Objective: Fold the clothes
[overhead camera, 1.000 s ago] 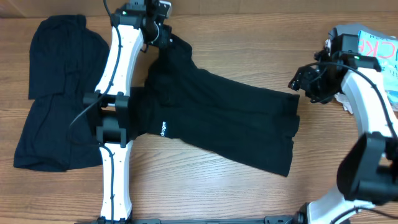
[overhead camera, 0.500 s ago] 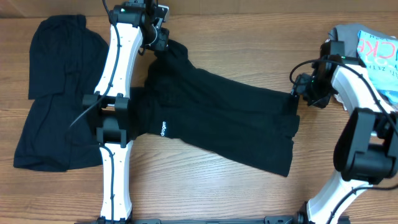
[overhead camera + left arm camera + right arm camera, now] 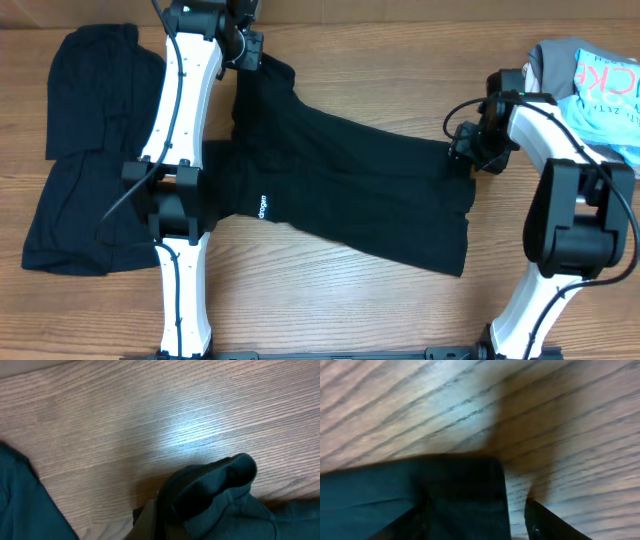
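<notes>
Table (image 3: 350, 320): left arm (image 3: 185, 110) crosses garment (image 3: 370, 190); pale pile (image 3: 600, 90) maybe touches right arm (image 3: 540, 115).

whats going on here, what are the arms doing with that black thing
Two robot arms are folding clothes. The left pincer is shut on one corner of a black garment spread across the table. The right pincer stands open at the garment's right edge, a corner between its jaws but not yet gripped. A second black garment lies at the left.
</notes>
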`<action>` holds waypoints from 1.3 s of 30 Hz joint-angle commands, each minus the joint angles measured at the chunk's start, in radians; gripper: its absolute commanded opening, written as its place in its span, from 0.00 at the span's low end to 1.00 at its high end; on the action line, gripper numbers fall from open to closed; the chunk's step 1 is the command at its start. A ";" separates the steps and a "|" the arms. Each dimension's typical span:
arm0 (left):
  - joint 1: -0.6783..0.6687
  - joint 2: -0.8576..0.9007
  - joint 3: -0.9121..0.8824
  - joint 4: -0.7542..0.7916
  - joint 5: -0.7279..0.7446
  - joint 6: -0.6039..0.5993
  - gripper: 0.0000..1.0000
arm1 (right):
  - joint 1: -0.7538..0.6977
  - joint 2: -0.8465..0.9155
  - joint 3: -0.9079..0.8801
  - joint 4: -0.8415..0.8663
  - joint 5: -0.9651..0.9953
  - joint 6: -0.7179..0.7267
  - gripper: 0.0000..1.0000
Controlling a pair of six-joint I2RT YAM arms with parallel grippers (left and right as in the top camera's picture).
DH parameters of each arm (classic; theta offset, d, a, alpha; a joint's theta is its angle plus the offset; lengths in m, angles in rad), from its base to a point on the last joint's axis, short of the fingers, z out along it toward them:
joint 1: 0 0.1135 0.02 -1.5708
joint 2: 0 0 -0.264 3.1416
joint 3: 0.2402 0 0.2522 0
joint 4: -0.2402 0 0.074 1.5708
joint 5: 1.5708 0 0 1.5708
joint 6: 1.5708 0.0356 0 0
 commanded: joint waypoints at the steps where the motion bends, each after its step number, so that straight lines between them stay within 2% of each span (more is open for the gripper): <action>1: -0.007 -0.036 0.026 -0.004 -0.021 -0.021 0.04 | 0.005 0.019 0.017 0.024 0.012 0.017 0.60; 7: -0.008 -0.036 0.026 -0.010 -0.021 -0.021 0.04 | 0.010 0.024 0.017 0.086 0.011 0.020 0.58; 10: -0.007 -0.036 0.026 -0.015 -0.021 -0.021 0.04 | 0.012 0.024 0.017 0.089 0.009 0.021 0.52; 12: -0.007 -0.036 0.026 -0.019 -0.021 -0.021 0.04 | 0.015 0.028 0.017 0.089 0.009 0.021 0.41; 18: -0.007 -0.036 0.026 -0.034 -0.021 -0.021 0.04 | 0.021 0.066 0.017 0.096 0.009 0.020 0.34; 23: -0.007 -0.036 0.026 -0.034 -0.021 -0.021 0.04 | 0.021 0.081 0.018 0.110 0.010 0.021 0.12; 26: -0.003 -0.036 0.026 -0.034 -0.021 -0.021 0.04 | 0.016 0.081 0.043 0.090 0.009 0.024 0.04; 33: 0.002 -0.043 0.026 -0.050 -0.020 -0.028 0.04 | 0.006 0.081 0.197 -0.059 0.009 0.016 0.04; 39: 0.002 -0.079 0.026 -0.093 -0.021 -0.028 0.04 | 0.006 0.081 0.407 -0.289 0.008 0.008 0.04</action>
